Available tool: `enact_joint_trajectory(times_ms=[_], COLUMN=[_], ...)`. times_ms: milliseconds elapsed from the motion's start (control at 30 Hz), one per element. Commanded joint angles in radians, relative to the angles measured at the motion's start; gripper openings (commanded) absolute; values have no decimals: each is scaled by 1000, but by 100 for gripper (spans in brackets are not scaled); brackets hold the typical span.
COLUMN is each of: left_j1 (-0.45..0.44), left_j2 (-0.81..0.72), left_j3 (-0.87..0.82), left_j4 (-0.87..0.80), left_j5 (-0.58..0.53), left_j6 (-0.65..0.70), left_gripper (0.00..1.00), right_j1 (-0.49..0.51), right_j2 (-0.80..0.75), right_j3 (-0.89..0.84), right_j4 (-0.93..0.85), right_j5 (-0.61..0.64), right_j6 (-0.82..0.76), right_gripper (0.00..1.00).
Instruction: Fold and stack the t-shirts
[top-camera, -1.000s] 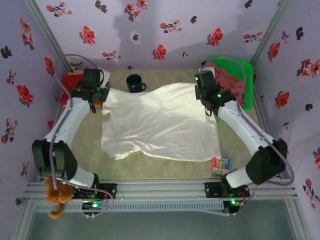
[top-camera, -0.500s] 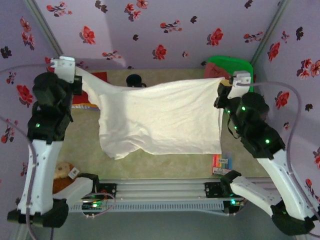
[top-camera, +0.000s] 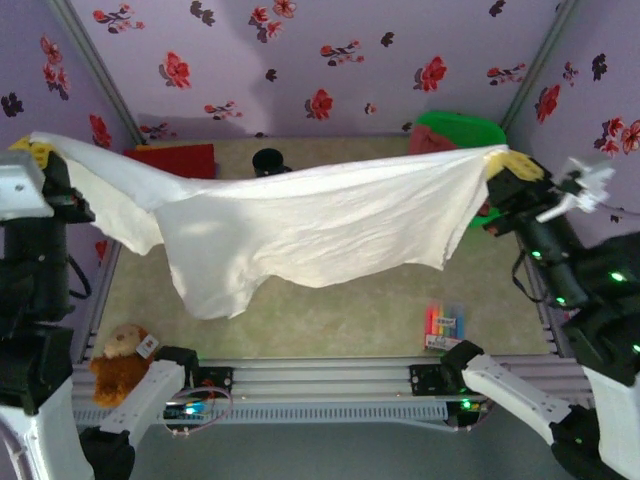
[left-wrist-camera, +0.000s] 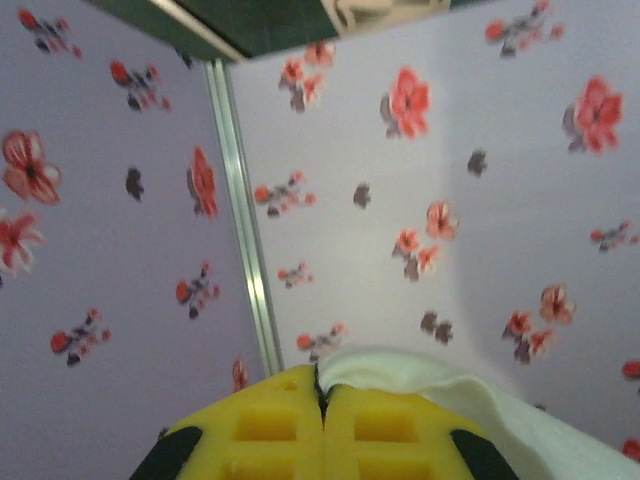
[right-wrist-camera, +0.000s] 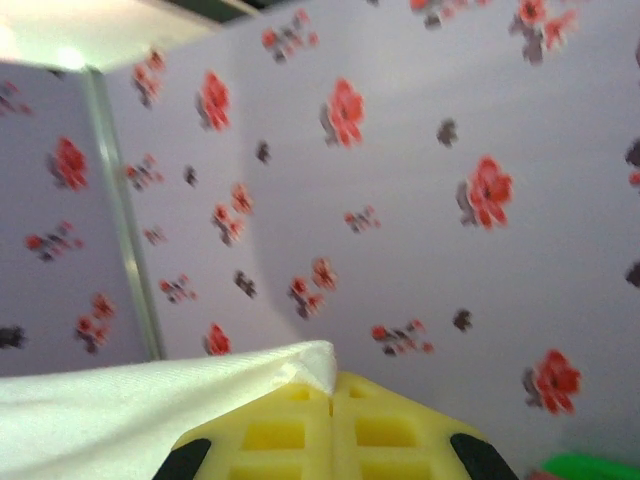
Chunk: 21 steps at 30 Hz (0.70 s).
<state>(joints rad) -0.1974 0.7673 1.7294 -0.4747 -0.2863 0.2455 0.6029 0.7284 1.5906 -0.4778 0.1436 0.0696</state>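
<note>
A white t-shirt (top-camera: 300, 225) hangs stretched in the air between both grippers, sagging in the middle with its lower edge above the table. My left gripper (top-camera: 35, 148) is raised high at the far left, shut on one top corner. My right gripper (top-camera: 505, 165) is raised at the far right, shut on the other corner. In the left wrist view the yellow jaws of the left gripper (left-wrist-camera: 322, 395) pinch the white cloth (left-wrist-camera: 480, 400). In the right wrist view the right gripper (right-wrist-camera: 332, 385) pinches a cloth corner (right-wrist-camera: 120, 410). Dusty-pink cloth (top-camera: 418, 137) shows at the green basket.
The green basket (top-camera: 465, 128) stands at the back right. A dark mug (top-camera: 267, 160) and a flat red piece (top-camera: 170, 160) sit at the back. A teddy bear (top-camera: 120, 350) lies front left, and a marker pack (top-camera: 445, 325) front right.
Both arms have risen and spread apart, lifting the white t-shirt from flat on the table into the air, stretched wide between them.
</note>
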Motion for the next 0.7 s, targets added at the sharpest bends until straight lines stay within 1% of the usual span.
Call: enact_joint_trajectory(times_ms=[0,133,333,433,533,667], left_j1=[-4,1,9,9,9,9], left_j2=[-19,-3,-3,32,113,224], left_j3=[-12,26,14,-4,-36,-204], left_j4=[167,154,118,79,2,57], left_j5=[64,80,72,62,47,-14], left_j6=[35,37,76,104,138,189], left_gripper=[0,0,0,0,0,0], right_j1=[-10,-68,-175,-215,-222,-222], right_j2=[-18,-63,-137,-133,-79,34], right_j3=[82,54,-27,-47,-88,-204], right_j4=[-63,-114,-164,-206,-257,-222], right_j5=[-94,-127,-164,-102,12,93], right_j6=[63,131,201,191,191,190], right_gripper=[0,0,0,0,0,0])
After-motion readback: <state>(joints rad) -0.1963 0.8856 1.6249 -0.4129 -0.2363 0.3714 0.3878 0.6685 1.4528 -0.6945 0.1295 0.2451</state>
